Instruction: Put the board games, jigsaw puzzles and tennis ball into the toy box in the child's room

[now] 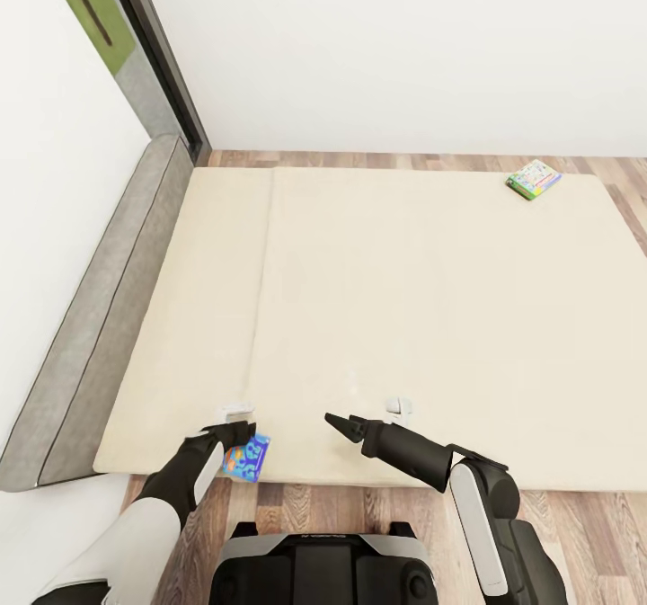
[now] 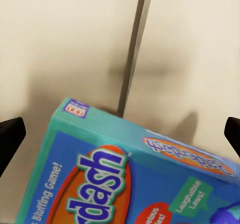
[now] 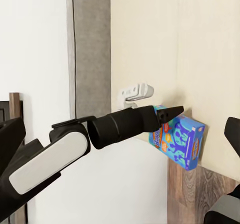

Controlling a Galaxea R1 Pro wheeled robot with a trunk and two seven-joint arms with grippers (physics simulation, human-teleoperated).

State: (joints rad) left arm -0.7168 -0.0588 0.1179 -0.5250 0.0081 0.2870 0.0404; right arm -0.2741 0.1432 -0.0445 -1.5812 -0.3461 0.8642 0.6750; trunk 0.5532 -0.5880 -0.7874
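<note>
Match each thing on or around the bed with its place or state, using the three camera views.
Things:
1. blue board game
2. green-edged board game
3. right end effector
4. headboard

Places or states:
A. empty, above the near edge of the mattress
B. far corner of the bed
C. grey, along the wall side
D. at the left end effector, overhanging the near edge

Pairs: 1-D, 2-B, 3-A, 4-C
</note>
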